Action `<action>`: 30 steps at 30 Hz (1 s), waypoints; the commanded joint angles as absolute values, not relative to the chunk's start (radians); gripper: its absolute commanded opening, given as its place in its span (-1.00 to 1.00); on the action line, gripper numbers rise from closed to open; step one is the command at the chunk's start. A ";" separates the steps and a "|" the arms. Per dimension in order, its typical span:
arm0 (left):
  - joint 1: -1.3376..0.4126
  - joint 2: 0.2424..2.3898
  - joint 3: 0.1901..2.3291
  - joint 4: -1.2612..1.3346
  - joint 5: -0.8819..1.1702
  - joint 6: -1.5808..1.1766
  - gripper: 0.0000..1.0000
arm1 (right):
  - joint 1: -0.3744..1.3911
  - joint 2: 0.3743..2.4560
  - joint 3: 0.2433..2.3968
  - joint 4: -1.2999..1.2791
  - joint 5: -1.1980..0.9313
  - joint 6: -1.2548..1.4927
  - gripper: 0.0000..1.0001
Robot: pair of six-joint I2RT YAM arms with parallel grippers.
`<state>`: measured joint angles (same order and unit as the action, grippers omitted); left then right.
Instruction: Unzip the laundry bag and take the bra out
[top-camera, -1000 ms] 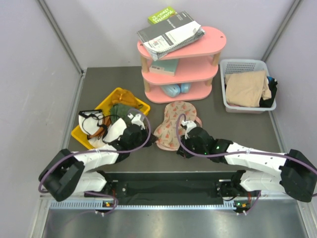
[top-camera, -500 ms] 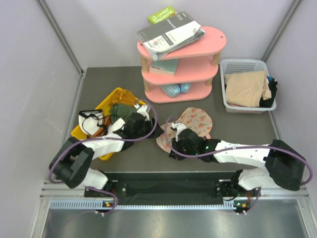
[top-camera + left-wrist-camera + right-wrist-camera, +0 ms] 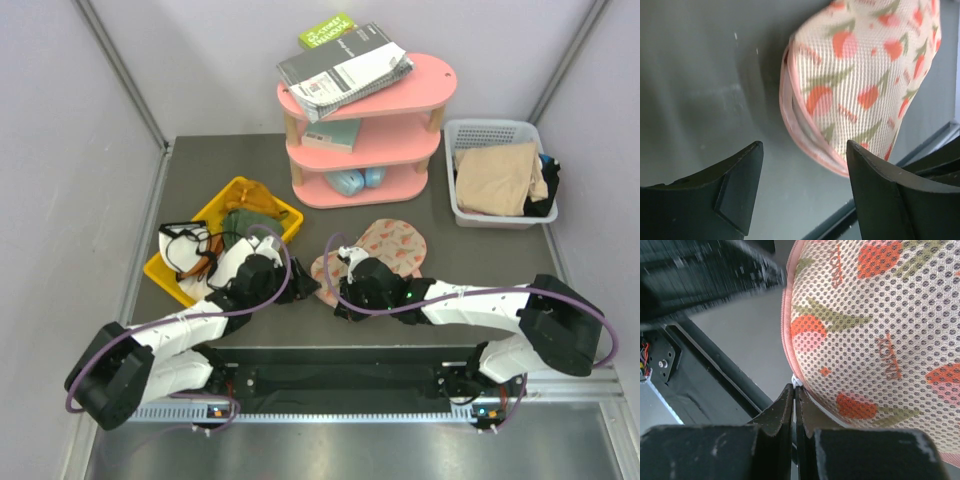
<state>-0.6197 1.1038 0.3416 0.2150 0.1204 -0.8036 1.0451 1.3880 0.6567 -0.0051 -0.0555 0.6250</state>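
Observation:
The laundry bag (image 3: 388, 246) lies on the dark table in front of the pink shelf, a cream mesh pouch with red fruit print and pink trim. My right gripper (image 3: 794, 388) is shut on the small white zipper pull (image 3: 797, 382) at the bag's (image 3: 875, 335) near left edge. My left gripper (image 3: 804, 150) hovers open just left of the bag (image 3: 865, 80), nothing between its fingers. A narrow gap shows along the bag's trim in the left wrist view. In the top view the left gripper (image 3: 304, 290) and right gripper (image 3: 338, 298) sit close together. The bra is hidden.
A yellow bin (image 3: 163, 278) with clothes and cables stands at the left. The pink shelf (image 3: 400, 150) with books is at the back. A white basket (image 3: 490, 126) with beige cloth sits at the back right. A black rail runs along the near table edge.
My left gripper has opened and drawn back from the bag. My right gripper has slid left along the bag's near edge with the zipper pull, and the bag has shifted.

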 commanded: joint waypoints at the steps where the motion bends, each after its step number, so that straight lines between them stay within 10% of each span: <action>1: -0.653 1.085 0.310 0.305 0.141 -0.905 0.44 | 1.062 1.397 0.716 0.069 -0.078 0.624 -1.00; 10: -0.681 1.147 0.285 0.400 0.133 -0.940 0.34 | 1.062 1.394 0.707 0.080 -0.086 0.627 -1.00; 20: -0.687 1.213 0.307 0.453 0.137 -0.953 -1.00 | 1.062 1.396 0.704 0.074 -0.080 0.627 -1.00; 30: -0.687 1.174 0.322 0.391 0.095 -0.917 -1.00 | 1.060 1.399 0.704 0.049 -0.066 0.629 -1.00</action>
<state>-0.6834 1.2060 0.2970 0.3866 0.1310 -0.9440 1.0454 1.4021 0.6632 0.0212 -0.0689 0.6250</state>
